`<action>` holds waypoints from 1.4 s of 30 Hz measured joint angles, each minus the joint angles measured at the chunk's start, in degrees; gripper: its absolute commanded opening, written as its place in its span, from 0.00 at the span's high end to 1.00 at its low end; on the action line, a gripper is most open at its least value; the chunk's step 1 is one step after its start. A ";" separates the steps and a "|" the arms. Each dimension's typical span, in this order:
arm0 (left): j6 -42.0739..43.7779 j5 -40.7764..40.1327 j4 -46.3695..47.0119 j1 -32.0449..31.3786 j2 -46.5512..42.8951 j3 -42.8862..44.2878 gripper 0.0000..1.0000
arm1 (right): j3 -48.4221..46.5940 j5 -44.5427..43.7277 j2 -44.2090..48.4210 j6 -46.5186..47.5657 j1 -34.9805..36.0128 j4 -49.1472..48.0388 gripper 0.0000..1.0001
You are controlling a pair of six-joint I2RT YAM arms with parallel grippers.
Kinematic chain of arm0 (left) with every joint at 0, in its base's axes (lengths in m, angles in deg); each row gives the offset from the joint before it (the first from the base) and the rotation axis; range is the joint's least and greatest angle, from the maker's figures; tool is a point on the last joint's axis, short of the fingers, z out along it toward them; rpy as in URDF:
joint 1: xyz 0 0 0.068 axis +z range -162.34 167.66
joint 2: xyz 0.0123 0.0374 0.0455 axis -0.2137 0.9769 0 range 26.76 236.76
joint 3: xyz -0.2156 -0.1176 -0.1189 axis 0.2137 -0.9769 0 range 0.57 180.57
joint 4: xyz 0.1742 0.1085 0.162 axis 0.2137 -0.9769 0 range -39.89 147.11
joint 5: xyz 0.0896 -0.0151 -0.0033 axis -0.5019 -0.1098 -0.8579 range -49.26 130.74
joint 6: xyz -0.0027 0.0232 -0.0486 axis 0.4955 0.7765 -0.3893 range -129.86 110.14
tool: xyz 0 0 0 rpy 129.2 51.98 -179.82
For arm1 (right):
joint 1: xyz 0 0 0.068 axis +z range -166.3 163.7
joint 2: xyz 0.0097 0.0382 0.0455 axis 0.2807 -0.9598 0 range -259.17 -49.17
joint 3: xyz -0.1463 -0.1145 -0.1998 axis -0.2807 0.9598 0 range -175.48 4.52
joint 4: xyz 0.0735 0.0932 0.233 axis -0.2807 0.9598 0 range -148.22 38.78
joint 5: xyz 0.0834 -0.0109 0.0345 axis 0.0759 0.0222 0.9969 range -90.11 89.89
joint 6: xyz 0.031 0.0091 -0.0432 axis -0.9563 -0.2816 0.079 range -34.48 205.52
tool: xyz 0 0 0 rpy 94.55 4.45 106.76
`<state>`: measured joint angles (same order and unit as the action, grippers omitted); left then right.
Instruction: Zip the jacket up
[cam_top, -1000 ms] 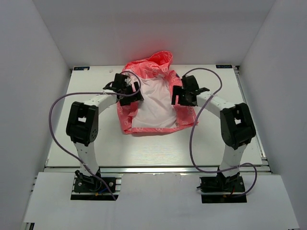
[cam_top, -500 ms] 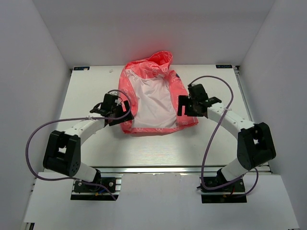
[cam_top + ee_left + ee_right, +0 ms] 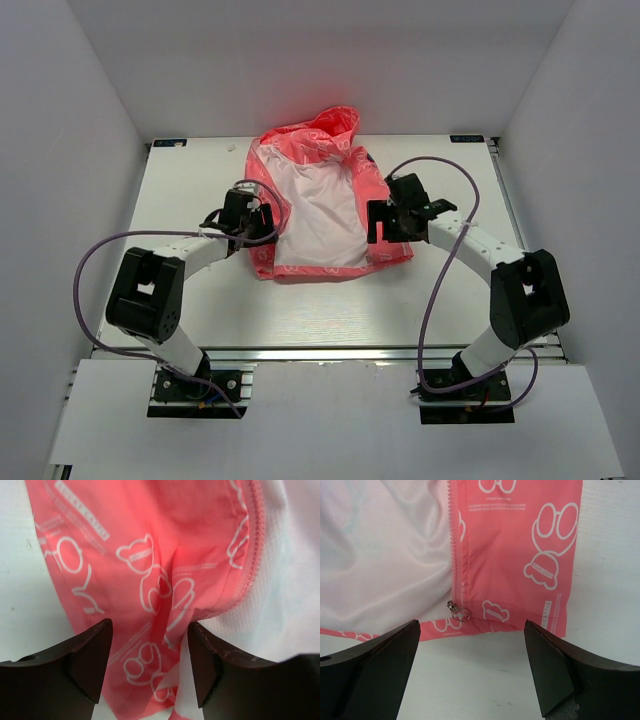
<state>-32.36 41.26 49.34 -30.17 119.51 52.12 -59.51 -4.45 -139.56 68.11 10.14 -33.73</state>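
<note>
The left hand (image 3: 150,667) has its fingers apart. Coral fabric of the jacket (image 3: 150,555) lies between and just ahead of them, and I cannot tell whether the pads touch the cloth. Half a second ago this hand sat off the garment's outer edge; it has now swung inward over the lower part of that front panel. Its zipper teeth (image 3: 247,565) curve past the inner finger. The right hand (image 3: 472,655) is also spread wide and has barely shifted in that time. It hovers at the hem, with the slider and its ring pull (image 3: 457,611) just ahead between the fingers. A second ago both hands were about halfway up the front panels, so they have dropped to the bottom hem. I judge that this sets up joining the two zipper ends, and nothing is gripped yet. From above, the jacket (image 3: 320,210) lies open on the desk (image 3: 200,300) between the left hand (image 3: 250,220) and the right hand (image 3: 388,220), with its white lining up. The bottom end of the left panel's teeth is cut off behind a finger. The hood glows too red to read, and no sleeves can be made out.
</note>
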 measured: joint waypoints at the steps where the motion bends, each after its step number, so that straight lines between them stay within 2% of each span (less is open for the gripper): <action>1: 0.33 0.00 0.98 -0.02 0.26 0.07 0.28 | -0.04 0.02 -0.37 0.22 0.00 0.00 0.11; 5: 2.05 -0.61 3.37 -0.11 1.46 1.42 0.27 | -0.04 0.02 -1.57 1.42 0.00 0.09 0.11; 7: 2.95 -1.18 3.87 -0.20 2.67 3.34 0.29 | -0.04 0.04 -1.86 1.86 0.00 0.07 0.11; 8: 3.30 -1.31 4.22 -0.24 3.37 4.33 0.48 | -0.04 0.04 -1.92 2.12 0.00 0.07 0.11; 11: 4.15 -1.38 5.35 -0.28 5.42 7.02 0.84 | -0.04 0.07 -1.92 2.86 0.00 0.04 0.11; 12: 4.61 -1.36 5.66 -0.31 6.01 7.56 1.00 | -0.04 0.04 -1.92 2.99 0.00 0.02 0.11; 18: 4.90 0.11 4.61 -0.39 5.81 7.89 1.00 | -0.04 -0.22 -1.97 3.58 0.00 0.04 0.11; 22: 5.40 -2.34 -0.42 -2.19 0.72 8.37 1.00 | -0.33 -1.73 -1.97 3.17 0.00 0.98 0.11; 30: 6.54 -4.11 -9.53 -15.34 -13.77 12.24 1.00 | 0.22 -4.76 1.27 0.76 -0.17 3.69 0.11; 36: 7.87 -2.14 -17.16 -25.70 -14.47 9.86 1.00 | 1.62 -4.92 4.52 -0.24 -1.05 4.09 0.11; 37: 7.93 -1.36 -18.53 -27.17 -13.84 8.79 0.97 | 1.95 -4.87 4.39 -0.35 -1.20 4.13 0.11; 38: 7.93 -0.07 -19.80 -28.28 -13.11 7.72 0.75 | 2.23 -4.87 4.26 -0.44 -1.31 4.26 0.11; 41: 8.13 5.11 -20.20 -29.75 -10.80 2.69 0.55 | 3.13 -4.46 3.80 -0.63 -1.42 4.15 0.11; 42: 8.17 6.84 -20.31 -29.75 -10.08 0.98 0.36 | 3.30 -4.24 3.65 -0.63 -1.46 4.09 0.11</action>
<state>-24.19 48.10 29.03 -59.91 109.44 53.11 -56.21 -8.69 -135.91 67.48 8.67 -29.65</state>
